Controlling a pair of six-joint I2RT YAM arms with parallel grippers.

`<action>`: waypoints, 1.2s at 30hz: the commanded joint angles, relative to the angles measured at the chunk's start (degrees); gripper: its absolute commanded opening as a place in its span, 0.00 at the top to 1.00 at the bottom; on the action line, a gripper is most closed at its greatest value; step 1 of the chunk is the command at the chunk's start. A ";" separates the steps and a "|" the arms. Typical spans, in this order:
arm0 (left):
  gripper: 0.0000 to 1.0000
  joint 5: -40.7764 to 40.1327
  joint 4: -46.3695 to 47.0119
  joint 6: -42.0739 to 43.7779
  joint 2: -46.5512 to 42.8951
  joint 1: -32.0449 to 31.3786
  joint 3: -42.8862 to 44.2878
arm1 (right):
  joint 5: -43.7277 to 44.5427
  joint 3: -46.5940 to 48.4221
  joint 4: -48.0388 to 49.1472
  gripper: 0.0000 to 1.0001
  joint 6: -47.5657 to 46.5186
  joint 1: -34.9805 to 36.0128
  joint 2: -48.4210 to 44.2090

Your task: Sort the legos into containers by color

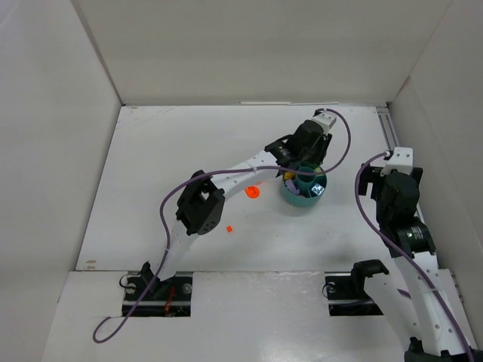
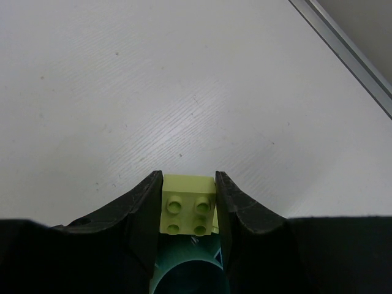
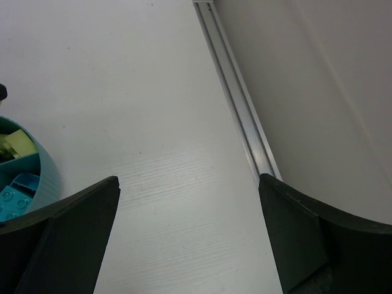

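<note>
My left gripper (image 2: 188, 178) is shut on a pale yellow-green lego brick (image 2: 187, 208), studs facing the camera. It hangs right over the round teal container (image 1: 293, 199), whose central tube (image 2: 187, 278) shows just below the brick. In the top view the left gripper (image 1: 303, 161) sits above the dish's far side. The dish (image 3: 48, 177) holds yellow-green (image 3: 16, 143) and blue-teal (image 3: 11, 197) legos in separate compartments. A round orange lego (image 1: 253, 191) and a tiny red-orange lego (image 1: 228, 228) lie on the table left of the dish. My right gripper (image 3: 188, 180) is open and holds nothing, to the right of the dish.
An aluminium rail (image 3: 240, 107) runs along the table's right side by the white wall. White walls enclose the table at the back and on both sides. The left arm's purple cable (image 1: 226, 173) arcs over the table.
</note>
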 commanded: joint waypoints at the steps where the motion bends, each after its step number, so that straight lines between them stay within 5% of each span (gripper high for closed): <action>1: 0.76 -0.05 4.95 1.70 -1.04 0.34 -2.67 | -0.66 0.32 1.45 0.00 -0.35 -0.21 0.80; 14: 0.75 1.53 8.29 2.23 -2.97 0.34 -8.21 | -1.18 0.32 1.98 0.00 -0.88 -0.21 1.33; 25: 0.56 0.91 7.60 1.62 -4.03 -0.19 -10.41 | -2.24 -0.20 1.98 0.00 -1.40 -0.21 1.33; 36: 0.50 0.39 9.44 1.62 -8.59 -0.71 -10.15 | -2.85 -0.20 3.21 0.00 -1.93 -0.21 1.33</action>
